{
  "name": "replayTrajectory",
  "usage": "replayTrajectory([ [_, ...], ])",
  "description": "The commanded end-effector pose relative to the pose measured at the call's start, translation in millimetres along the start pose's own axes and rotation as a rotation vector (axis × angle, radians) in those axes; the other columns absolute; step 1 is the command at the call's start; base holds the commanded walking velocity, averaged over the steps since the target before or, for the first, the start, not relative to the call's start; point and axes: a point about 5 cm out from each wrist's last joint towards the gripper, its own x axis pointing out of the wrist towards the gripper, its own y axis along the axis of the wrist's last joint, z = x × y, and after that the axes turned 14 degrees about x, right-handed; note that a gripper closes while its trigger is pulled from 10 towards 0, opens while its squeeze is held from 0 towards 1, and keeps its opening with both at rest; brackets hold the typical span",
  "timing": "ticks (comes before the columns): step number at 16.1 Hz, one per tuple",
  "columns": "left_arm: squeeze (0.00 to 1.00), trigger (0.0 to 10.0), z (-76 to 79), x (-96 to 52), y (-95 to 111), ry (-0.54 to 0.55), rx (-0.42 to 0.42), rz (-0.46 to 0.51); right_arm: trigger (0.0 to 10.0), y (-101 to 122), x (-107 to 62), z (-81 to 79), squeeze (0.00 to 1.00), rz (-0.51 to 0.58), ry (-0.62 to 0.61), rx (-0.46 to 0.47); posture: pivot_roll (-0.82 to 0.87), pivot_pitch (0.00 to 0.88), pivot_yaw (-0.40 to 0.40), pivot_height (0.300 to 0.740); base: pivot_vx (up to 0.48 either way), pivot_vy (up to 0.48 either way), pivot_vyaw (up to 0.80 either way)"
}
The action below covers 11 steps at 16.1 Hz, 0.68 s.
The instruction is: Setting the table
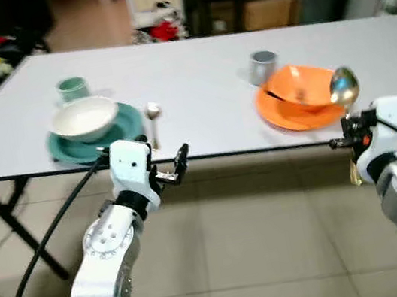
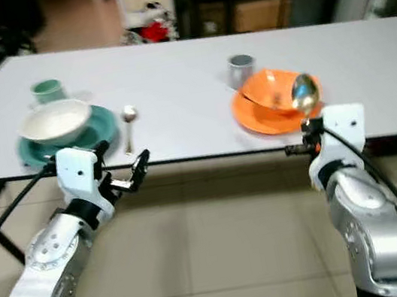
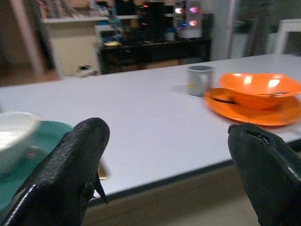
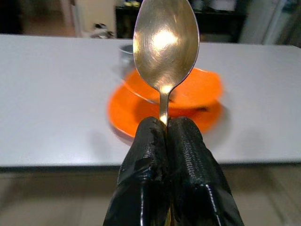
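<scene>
Right gripper (image 4: 165, 126) pinching a spoon (image 4: 164, 44) by its thin handle, bowl up, near the orange plate (image 1: 294, 116). Light, stiff, likely slippery metal; best held mid-handle. Left gripper (image 3: 174, 174) spread wide, empty.

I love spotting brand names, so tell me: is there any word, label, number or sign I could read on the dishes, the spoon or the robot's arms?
None can be read.
Gold metal spoon clamped in the right gripper: no marking shows.
Orange bowl, orange plate, grey cup: plain.
White bowl, teal plate, green cup: plain.
Cardboard boxes behind the white table: too blurred to tell.
</scene>
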Motion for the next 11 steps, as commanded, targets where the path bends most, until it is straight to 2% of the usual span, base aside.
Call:
replayTrajectory([
  [1,0.00,10.0,-6.5,-0.2,-2.4,0.024,0.014,-0.013,10.0,1.1,3.6,-8.3,0.00,-0.012,0.036,-0.007,0.05,0.000,-0.033,0.740,0.319,0.000,0.00],
  [2,0.00,10.0,-6.4,0.2,-2.3,0.023,0.015,-0.012,10.0,-0.6,4.0,-8.5,0.00,-0.038,0.036,0.000,0.05,0.000,-0.033,0.740,0.315,0.000,0.00],
  [11,0.00,10.0,-6.4,0.2,-2.3,0.023,0.015,-0.012,10.0,-0.6,4.0,-8.5,0.00,-0.038,0.036,0.000,0.05,0.000,-0.033,0.740,0.315,0.000,0.00],
])
